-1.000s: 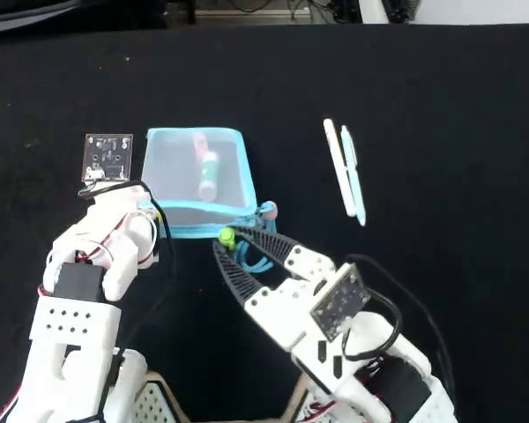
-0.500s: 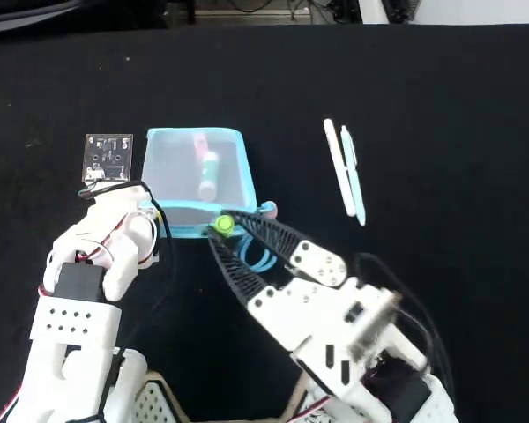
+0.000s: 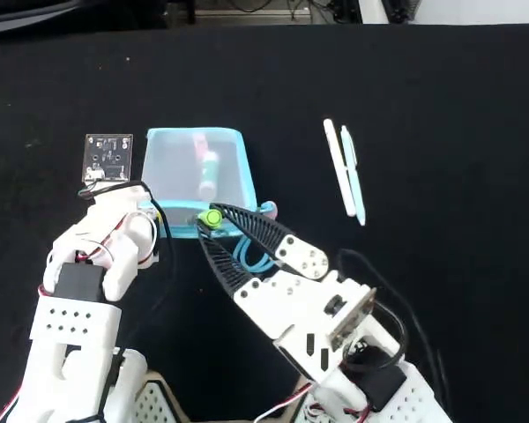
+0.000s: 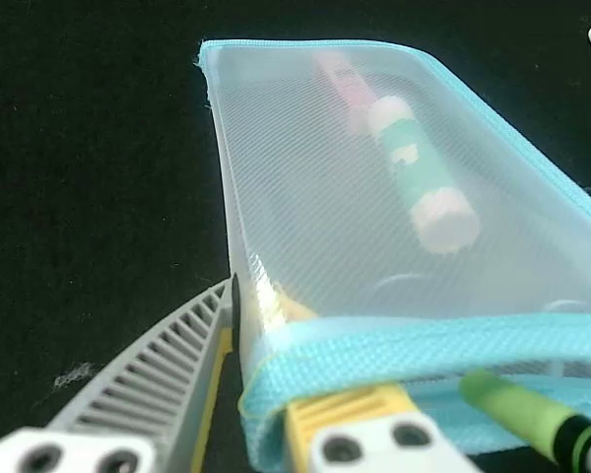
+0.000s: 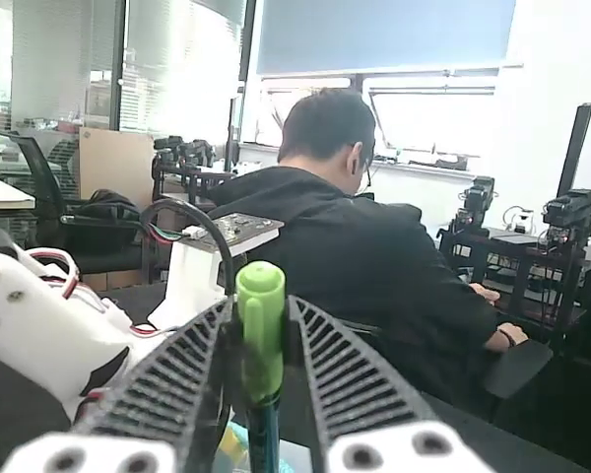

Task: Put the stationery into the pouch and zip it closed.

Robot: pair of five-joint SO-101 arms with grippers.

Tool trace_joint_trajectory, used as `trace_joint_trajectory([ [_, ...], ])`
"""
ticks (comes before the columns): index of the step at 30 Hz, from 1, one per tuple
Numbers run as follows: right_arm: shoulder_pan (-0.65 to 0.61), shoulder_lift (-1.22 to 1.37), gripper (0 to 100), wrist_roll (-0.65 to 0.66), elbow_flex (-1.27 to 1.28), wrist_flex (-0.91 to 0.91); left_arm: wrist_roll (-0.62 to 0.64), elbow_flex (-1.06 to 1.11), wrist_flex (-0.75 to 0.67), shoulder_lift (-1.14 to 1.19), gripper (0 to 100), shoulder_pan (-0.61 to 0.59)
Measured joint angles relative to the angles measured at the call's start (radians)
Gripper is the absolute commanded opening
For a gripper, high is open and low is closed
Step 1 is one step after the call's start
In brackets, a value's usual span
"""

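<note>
The translucent pouch (image 3: 181, 172) with blue trim lies flat, holding a pink and green stick (image 3: 207, 172). My left gripper (image 3: 152, 217) is shut on the pouch's near left corner, its yellow finger (image 4: 148, 384) under the blue rim (image 4: 394, 340). My right gripper (image 3: 213, 222) is shut on a green-capped pen (image 3: 213, 218), which stands upright between its ribbed fingers (image 5: 182, 384) with its cap at the pouch's near rim. The same pen (image 4: 532, 414) shows beside the rim in the left wrist view. A white pen (image 3: 339, 167) and a light blue pen (image 3: 354, 176) lie side by side to the right.
A blue cord loop (image 3: 257, 257) lies on the black table (image 3: 441, 106) under the right gripper, near the pouch's right corner. The left arm (image 5: 49, 315) stands close beside the right gripper.
My right gripper has carried the green-capped pen left and away from the arm's base, up to the pouch's near rim, turning its wrist. The left arm and pouch have stayed still.
</note>
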Motion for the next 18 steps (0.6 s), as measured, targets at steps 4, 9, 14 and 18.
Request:
trace_joint_trajectory([
  [4,0.0,0.0,1.3,0.0,0.0,0.0,0.0,0.0,0.0,0.0,3,0.0],
  [9,0.0,-0.002,1.5,0.0,0.083,-0.02,0.0,0.002,0.0,0.005,3,0.0],
  [14,0.052,-0.002,1.2,0.071,0.244,-0.172,0.0,0.002,0.0,0.003,3,0.002],
  [18,0.087,-0.002,1.5,0.138,0.27,-0.238,0.0,0.002,-0.003,0.005,3,0.005],
])
